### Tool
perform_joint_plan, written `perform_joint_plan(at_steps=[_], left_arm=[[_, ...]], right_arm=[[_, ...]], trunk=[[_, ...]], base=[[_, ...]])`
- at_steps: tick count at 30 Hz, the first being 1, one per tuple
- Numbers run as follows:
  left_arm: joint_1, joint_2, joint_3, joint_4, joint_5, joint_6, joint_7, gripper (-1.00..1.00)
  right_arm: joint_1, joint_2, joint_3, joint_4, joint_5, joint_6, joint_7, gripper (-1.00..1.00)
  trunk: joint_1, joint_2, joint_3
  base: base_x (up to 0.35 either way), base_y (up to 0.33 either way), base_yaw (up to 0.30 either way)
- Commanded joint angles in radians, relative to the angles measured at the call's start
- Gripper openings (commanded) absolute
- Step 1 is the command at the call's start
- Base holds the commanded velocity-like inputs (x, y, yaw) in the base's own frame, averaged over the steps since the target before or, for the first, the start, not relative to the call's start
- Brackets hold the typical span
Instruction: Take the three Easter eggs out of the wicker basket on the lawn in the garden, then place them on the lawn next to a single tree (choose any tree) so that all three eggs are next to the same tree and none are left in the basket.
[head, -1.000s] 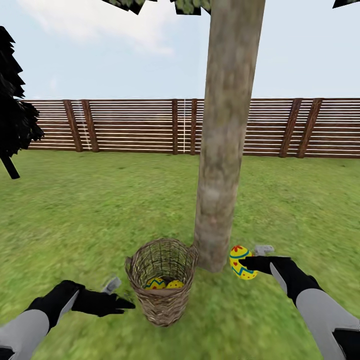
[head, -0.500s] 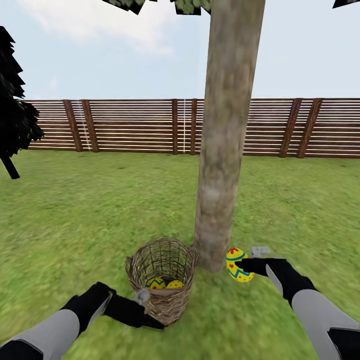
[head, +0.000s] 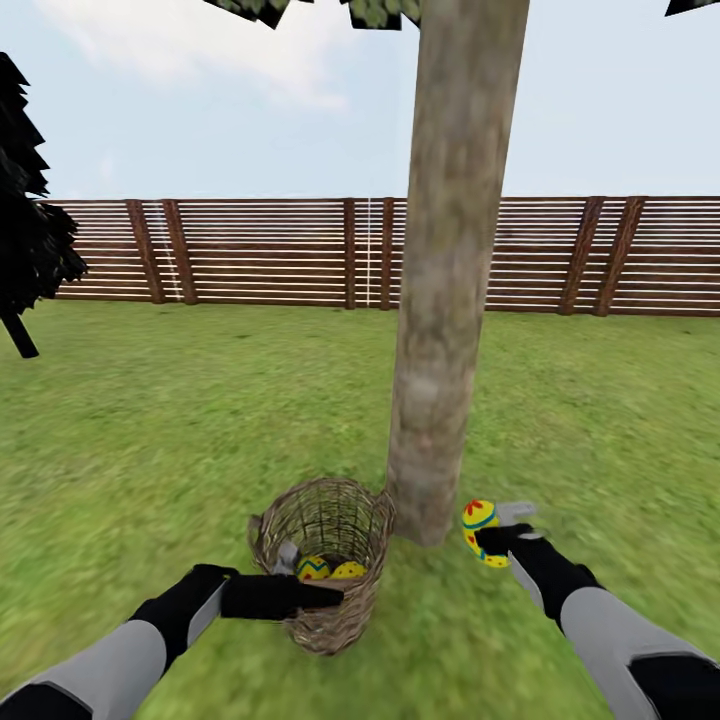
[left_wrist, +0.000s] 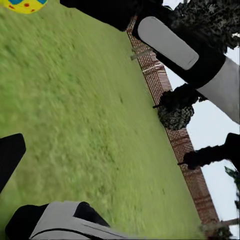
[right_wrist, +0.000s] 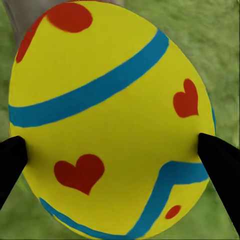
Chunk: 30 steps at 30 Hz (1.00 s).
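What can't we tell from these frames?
- Eggs in basket: head view, mostly hidden by the weave and the left tool; marks unreadable.
- Left tool open or shut: unclear in both head and left wrist views.
- Held egg: whether it touches the lawn, hidden by the right tool.
- Tree crown: cut off at top edge.
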Motion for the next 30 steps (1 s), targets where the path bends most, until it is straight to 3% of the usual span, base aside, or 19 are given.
perform_joint_plan(at_steps=[1,2,3,6,9,12,14,20,24,26,27,30], left_arm=[[-0.001,-0.001,-0.006,-0.020,0.008,0.013,-0.020,1.00],[-0.001,-0.004,-0.004,-0.038,0.012,0.015,-0.026,1.00],[-0.001,-0.019,-0.003,-0.071,0.033,0.018,-0.030,1.00],[-0.001,-0.069,-0.002,-0.088,0.057,0.019,-0.032,1.00],[-0.001,-0.119,-0.002,-0.088,0.059,0.018,-0.031,1.00],[-0.001,-0.144,-0.002,-0.088,0.074,0.014,-0.032,1.00],[0.000,-0.146,-0.002,-0.086,0.115,0.011,-0.028,1.00],[0.004,-0.147,-0.002,-0.080,0.124,0.011,-0.025,1.00],[0.008,-0.149,-0.002,-0.086,0.140,0.012,-0.053,1.00],[0.009,-0.150,-0.003,-0.094,0.203,0.013,-0.112,1.00],[0.009,-0.150,-0.003,-0.110,0.228,0.015,-0.112,1.00],[0.011,-0.151,-0.004,-0.264,0.285,0.026,-0.112,1.00]], right_arm=[[0.000,0.006,0.019,0.011,0.001,-0.006,-0.029,-1.00],[0.000,0.017,0.022,0.016,-0.001,-0.010,-0.049,-1.00],[0.000,0.039,0.025,0.032,-0.002,-0.014,-0.092,-1.00],[0.000,0.072,0.026,0.061,-0.006,-0.014,-0.123,-1.00],[0.000,0.083,0.026,0.064,-0.006,-0.015,-0.120,-1.00],[0.000,0.099,0.026,0.062,-0.004,-0.015,-0.118,-1.00],[0.000,0.116,0.026,0.062,-0.001,-0.015,-0.124,-1.00],[0.000,0.120,0.026,0.063,0.000,-0.015,-0.125,-1.00],[0.000,0.120,0.026,0.064,0.000,-0.016,-0.125,-1.00],[0.000,0.120,0.026,0.064,0.000,-0.017,-0.126,-1.00],[0.000,0.120,0.026,0.064,0.000,-0.017,-0.126,-1.00],[0.000,0.120,0.026,0.064,0.000,-0.017,-0.126,-1.00]], trunk=[[0.000,0.000,-0.001],[0.000,0.000,-0.001],[0.000,0.000,-0.001],[0.000,0.000,-0.001],[0.000,0.000,-0.001],[0.000,0.000,-0.001],[0.000,0.000,-0.001],[0.000,0.000,-0.001],[0.000,0.000,-0.001],[0.000,0.000,-0.001],[0.000,0.000,-0.001],[0.000,0.000,-0.001]], base=[[0.201,-0.190,0.000],[0.221,-0.207,0.000],[0.226,-0.210,0.000],[0.070,-0.066,0.000],[0.005,-0.005,0.000],[0.000,-0.030,0.000],[0.000,-0.249,0.064],[0.000,-0.319,0.115],[0.000,-0.100,0.119],[0.000,-0.009,0.119],[0.000,-0.003,0.119],[0.000,-0.001,0.116]])
